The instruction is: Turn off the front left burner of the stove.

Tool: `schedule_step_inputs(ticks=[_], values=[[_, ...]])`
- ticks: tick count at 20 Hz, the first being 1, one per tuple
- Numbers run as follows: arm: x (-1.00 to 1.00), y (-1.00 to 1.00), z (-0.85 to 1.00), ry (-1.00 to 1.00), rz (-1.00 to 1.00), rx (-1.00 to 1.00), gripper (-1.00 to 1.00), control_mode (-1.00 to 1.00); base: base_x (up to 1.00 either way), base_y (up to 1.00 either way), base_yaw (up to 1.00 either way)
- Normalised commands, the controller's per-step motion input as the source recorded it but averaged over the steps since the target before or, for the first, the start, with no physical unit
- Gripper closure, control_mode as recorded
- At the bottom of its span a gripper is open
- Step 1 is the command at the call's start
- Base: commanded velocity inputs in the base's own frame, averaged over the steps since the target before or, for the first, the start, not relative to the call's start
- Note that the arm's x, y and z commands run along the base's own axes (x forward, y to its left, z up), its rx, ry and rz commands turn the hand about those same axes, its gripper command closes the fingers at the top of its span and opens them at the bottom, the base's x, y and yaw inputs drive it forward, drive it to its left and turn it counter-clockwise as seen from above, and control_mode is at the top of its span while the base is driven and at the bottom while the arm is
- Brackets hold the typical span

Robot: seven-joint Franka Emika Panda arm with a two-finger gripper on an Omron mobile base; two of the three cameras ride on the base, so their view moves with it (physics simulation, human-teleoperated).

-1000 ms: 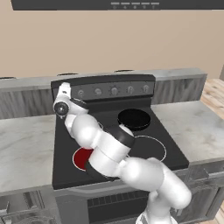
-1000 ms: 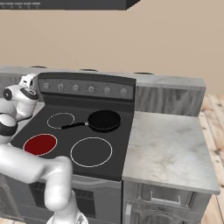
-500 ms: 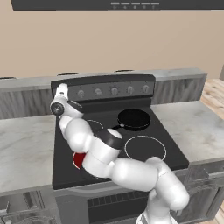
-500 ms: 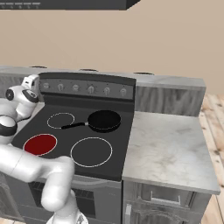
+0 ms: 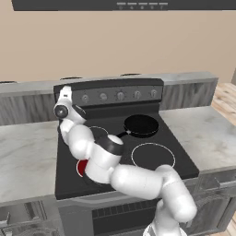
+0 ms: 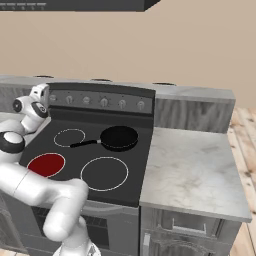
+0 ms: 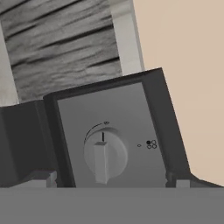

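Observation:
The stove [image 5: 184, 159] is a black glass-top range with a raised back panel [image 5: 138, 85] carrying grey knobs. Its front left burner [image 6: 46, 164] glows red; in the left base view my arm covers most of that red disc [image 5: 82, 167]. My gripper [image 7: 109, 179] is open at the panel's left end. One fingertip [image 7: 40, 178] shows on each side of the leftmost knob [image 7: 105, 155], both clear of it. That knob's bar stands upright, pointing at the mark above it. My gripper [image 5: 65, 94] shows at the same spot from the base.
A black frying pan [image 5: 140, 125] sits on the back right burner, handle pointing left toward my arm. A large white ring [image 6: 104, 173] marks the front right burner, a smaller one [image 6: 69, 137] the back left. Grey marble counters [image 6: 195, 170] flank the stove.
My elbow has swung a little to the left over the cooktop, and the hand has shifted only slightly at the panel's left end. The burner stays red.

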Motion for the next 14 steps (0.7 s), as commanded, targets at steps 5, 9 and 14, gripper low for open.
schedule_step_inputs(ticks=[5,9,14], values=[[0.24,0.0,-0.03,0.0,0.0,0.0,-1.0,-1.0,0.0,0.0,0.0],[0.17,0.05,-0.04,0.0,0.0,0.0,-1.0,-1.0,0.0,0.0,0.0],[0.16,0.1,-0.13,0.0,0.0,0.0,-1.0,-1.0,0.0,0.0,0.0]])
